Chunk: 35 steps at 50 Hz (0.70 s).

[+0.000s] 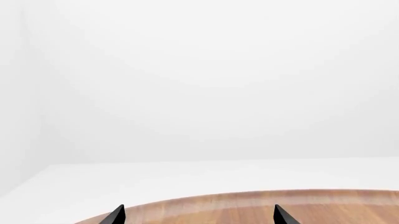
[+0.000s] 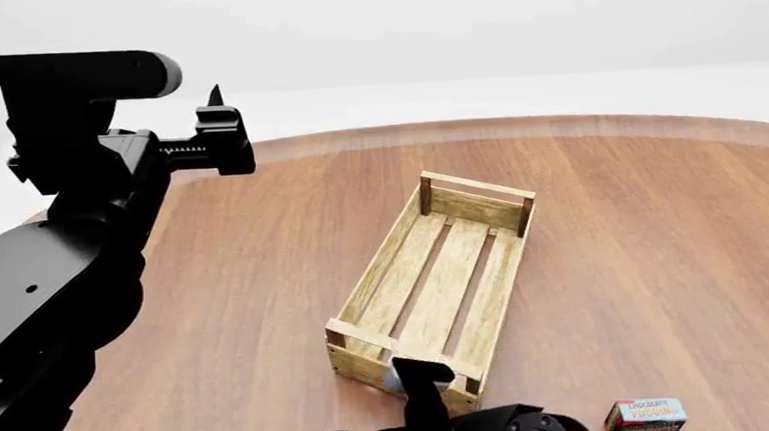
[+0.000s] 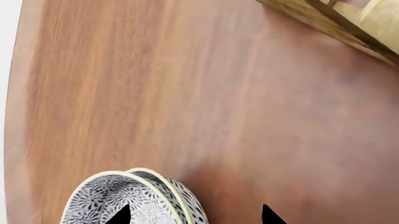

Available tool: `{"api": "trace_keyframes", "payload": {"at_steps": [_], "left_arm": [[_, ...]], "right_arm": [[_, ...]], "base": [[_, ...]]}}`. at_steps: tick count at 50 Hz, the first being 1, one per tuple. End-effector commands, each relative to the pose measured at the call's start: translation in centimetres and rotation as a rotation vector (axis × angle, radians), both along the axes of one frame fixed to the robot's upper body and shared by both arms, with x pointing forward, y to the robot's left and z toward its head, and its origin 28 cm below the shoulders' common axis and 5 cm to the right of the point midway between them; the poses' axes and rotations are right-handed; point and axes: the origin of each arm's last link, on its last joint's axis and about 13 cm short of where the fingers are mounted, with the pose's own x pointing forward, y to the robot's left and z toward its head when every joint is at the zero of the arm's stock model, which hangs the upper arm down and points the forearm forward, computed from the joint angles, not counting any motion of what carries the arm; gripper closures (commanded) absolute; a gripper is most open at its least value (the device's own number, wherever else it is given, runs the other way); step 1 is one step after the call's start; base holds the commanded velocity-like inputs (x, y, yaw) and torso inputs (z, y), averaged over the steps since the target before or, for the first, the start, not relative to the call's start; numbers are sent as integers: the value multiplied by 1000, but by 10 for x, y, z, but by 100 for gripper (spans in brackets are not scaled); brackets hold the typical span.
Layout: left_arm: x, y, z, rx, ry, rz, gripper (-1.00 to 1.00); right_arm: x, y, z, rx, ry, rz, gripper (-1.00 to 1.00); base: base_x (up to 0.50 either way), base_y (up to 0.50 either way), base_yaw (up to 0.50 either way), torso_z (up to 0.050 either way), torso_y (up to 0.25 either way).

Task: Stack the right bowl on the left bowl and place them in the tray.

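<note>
Two black-and-white patterned bowls (image 3: 134,203) sit nested on the brown table in the right wrist view, two cream rims showing one inside the other. My right gripper (image 3: 195,215) is open and straddles their wall: one fingertip (image 3: 121,215) is over the inner bowl, the other over bare wood. The tray (image 2: 435,277), a light wooden slatted crate, stands mid-table with nothing in it; its corner (image 3: 330,18) shows in the right wrist view. My left gripper (image 1: 201,215) is open and holds nothing, raised high over the table's far left edge.
A small red-brown box (image 2: 644,417) lies near the front right of the round wooden table (image 2: 652,219). My left arm (image 2: 77,214) fills the left side of the head view. My right arm (image 2: 431,413) sits low, just before the tray's near end.
</note>
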Motion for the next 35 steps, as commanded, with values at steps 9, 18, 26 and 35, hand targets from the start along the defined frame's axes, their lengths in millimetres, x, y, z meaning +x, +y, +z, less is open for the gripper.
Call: {"api": "trace_keyframes", "payload": {"at_steps": [9, 18, 26, 35], "left_arm": [[0, 0, 1, -2, -3, 1, -100], [-1, 0, 2, -2, -5, 3, -100], [-1, 1, 1, -3, -4, 4, -100], [-1, 1, 1, -4, -4, 6, -100]], "right_arm": [[-6, 2, -18, 34, 101, 90, -100], [-8, 2, -17, 36, 104, 105, 100], [-9, 2, -16, 44, 104, 111, 100], [-7, 2, -14, 29, 78, 82, 100]], "base": [[0, 0, 0, 0, 0], [0, 0, 0, 0, 0], [0, 0, 0, 0, 0], [0, 0, 0, 0, 0]]}}
